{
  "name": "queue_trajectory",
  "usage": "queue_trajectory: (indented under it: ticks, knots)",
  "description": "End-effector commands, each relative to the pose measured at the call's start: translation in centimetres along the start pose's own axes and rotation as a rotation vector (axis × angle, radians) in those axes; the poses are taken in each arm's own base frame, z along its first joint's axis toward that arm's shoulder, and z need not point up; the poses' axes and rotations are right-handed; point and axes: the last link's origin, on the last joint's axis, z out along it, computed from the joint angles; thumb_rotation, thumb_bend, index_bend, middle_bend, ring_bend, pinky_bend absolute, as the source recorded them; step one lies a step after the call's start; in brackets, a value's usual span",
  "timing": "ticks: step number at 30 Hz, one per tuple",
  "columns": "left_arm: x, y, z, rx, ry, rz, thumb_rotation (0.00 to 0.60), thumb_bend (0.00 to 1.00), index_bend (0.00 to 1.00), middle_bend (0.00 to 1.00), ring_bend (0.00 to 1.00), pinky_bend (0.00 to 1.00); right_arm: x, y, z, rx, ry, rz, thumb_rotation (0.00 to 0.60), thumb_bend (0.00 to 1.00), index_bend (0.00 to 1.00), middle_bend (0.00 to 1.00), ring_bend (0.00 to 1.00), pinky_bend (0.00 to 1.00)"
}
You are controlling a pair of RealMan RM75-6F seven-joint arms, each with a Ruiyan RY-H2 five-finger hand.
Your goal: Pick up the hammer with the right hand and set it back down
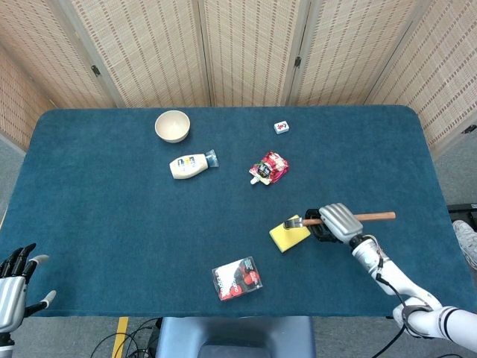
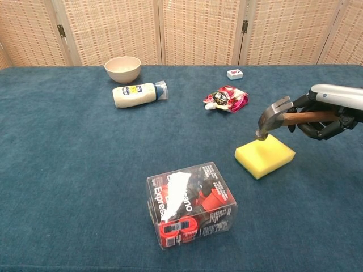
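Note:
My right hand (image 1: 335, 221) (image 2: 329, 116) grips the hammer (image 1: 373, 217) (image 2: 274, 117) by its wooden handle and holds it off the table, roughly level. The dark metal head hangs just above the far edge of a yellow sponge (image 1: 288, 235) (image 2: 265, 156), apart from it in the chest view. In the head view the handle sticks out to the right past the hand. My left hand (image 1: 13, 287) sits at the lower left corner of the head view, off the table, fingers spread and holding nothing.
On the blue table (image 1: 112, 194) lie a clear box with red print (image 1: 237, 278) (image 2: 190, 204), a red snack pouch (image 1: 270, 167) (image 2: 227, 98), a white bottle (image 1: 190, 165) (image 2: 138, 94), a cream bowl (image 1: 172, 125) (image 2: 123, 68) and a small white packet (image 1: 281, 127) (image 2: 235, 74).

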Motion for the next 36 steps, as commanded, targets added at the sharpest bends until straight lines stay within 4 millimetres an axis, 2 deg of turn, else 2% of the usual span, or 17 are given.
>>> queue_trajectory:
  ticks: [1,5,7,8,10,14,20,21,24,31,36]
  knots:
    - [-0.1,0.0,0.0,-0.001,-0.003,0.001,0.600,0.20,0.30,0.13,0.12,0.21,0.2,0.6,0.8,-0.029,0.016,0.017,0.600,0.67,0.87,0.89,0.71,0.83]
    - [-0.1,0.2,0.0,-0.005,-0.004,0.002,0.600,0.20,0.30,0.13,0.12,0.21,0.8,1.3,2.6,-0.063,0.072,0.032,0.600,0.64,0.87,0.87,0.71,0.83]
    - [-0.1,0.3,0.1,-0.007,-0.005,0.003,0.600,0.20,0.30,0.13,0.12,0.21,0.9,1.5,3.7,-0.080,0.088,0.050,0.600,0.61,0.86,0.84,0.70,0.78]
    - [-0.1,0.3,0.1,-0.008,-0.004,0.004,0.600,0.20,0.30,0.13,0.12,0.21,0.8,1.6,4.3,-0.085,0.094,0.058,0.600,0.58,0.83,0.80,0.66,0.72]
    - [0.0,0.3,0.0,-0.006,-0.002,0.004,0.600,0.20,0.30,0.13,0.12,0.21,0.6,1.7,5.2,-0.093,0.097,0.063,0.600,0.53,0.74,0.71,0.57,0.62]
    - [0.0,0.1,-0.1,0.001,-0.004,0.007,0.600,0.20,0.30,0.13,0.12,0.21,0.0,2.2,6.6,-0.111,0.115,0.102,0.600,0.41,0.50,0.50,0.36,0.45]
    - [0.1,-0.1,-0.2,0.011,-0.003,0.008,0.600,0.20,0.30,0.13,0.12,0.21,0.0,3.6,7.4,-0.139,0.106,0.094,0.600,0.27,0.12,0.24,0.13,0.22]
    - [0.1,-0.1,-0.2,0.012,-0.002,0.008,0.600,0.20,0.30,0.13,0.12,0.21,0.1,3.8,7.3,-0.142,0.105,0.092,0.600,0.25,0.05,0.19,0.09,0.18]
    - [0.0,-0.2,-0.2,0.013,-0.005,0.009,0.600,0.20,0.30,0.13,0.12,0.21,0.8,4.5,6.7,-0.145,0.115,0.085,0.600,0.24,0.00,0.12,0.03,0.13]
    - [0.0,0.0,0.1,0.002,-0.004,0.006,0.600,0.20,0.30,0.13,0.12,0.21,2.6,6.4,3.8,-0.163,0.139,0.003,0.600,0.23,0.00,0.11,0.02,0.11]
    - [0.0,0.1,0.2,-0.001,0.004,0.001,0.600,0.20,0.30,0.13,0.12,0.21,3.9,7.1,0.1,-0.162,0.186,-0.027,0.600,0.24,0.00,0.12,0.02,0.11]
